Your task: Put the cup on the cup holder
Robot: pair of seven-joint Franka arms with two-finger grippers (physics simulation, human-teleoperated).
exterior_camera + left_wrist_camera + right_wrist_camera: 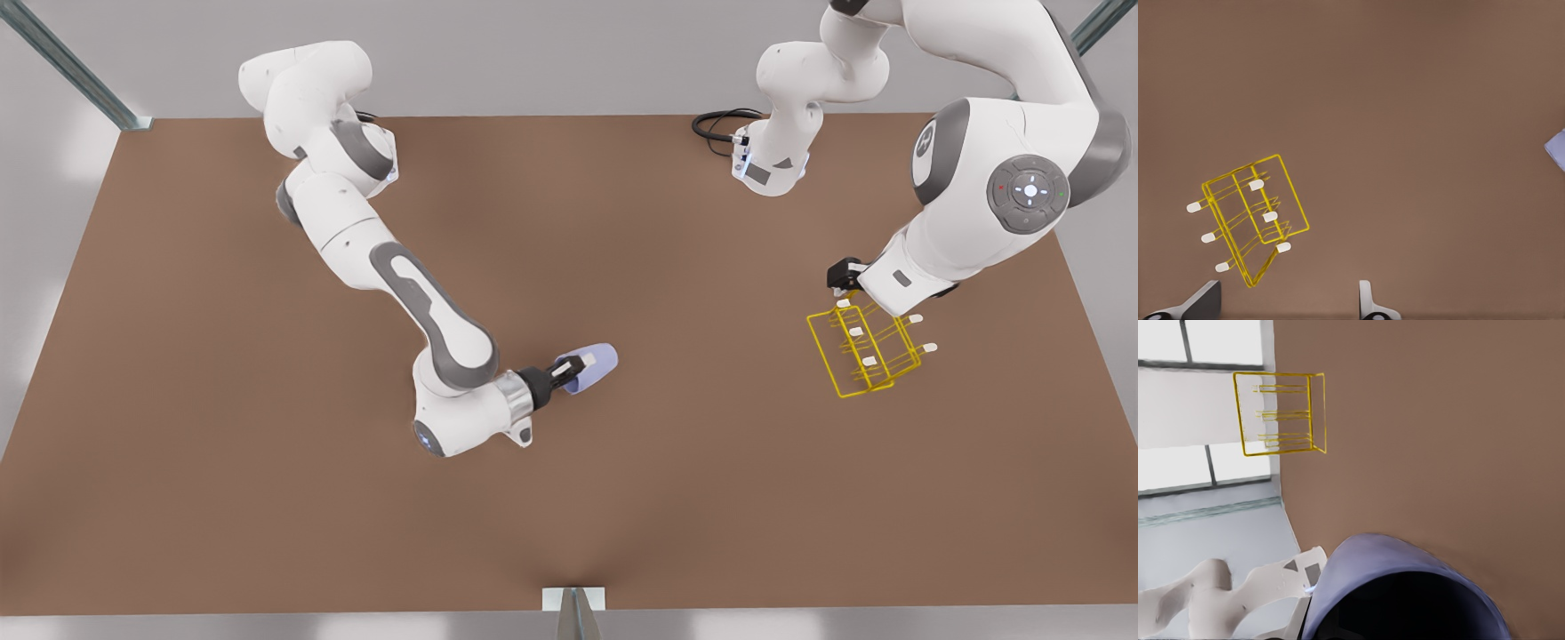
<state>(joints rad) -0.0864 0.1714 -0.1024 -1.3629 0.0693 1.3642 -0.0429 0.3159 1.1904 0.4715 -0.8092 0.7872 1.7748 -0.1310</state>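
While lying sideways in the lower middle of the front view, the cup (594,368) is pinched at its rim by the right gripper (572,368), jaws closed on the wall. Right of centre, the cup holder (864,351) sits on the brown table (222,498). Above it hovers the left gripper (843,293), fingers (1368,301) spread wide, holding nothing.
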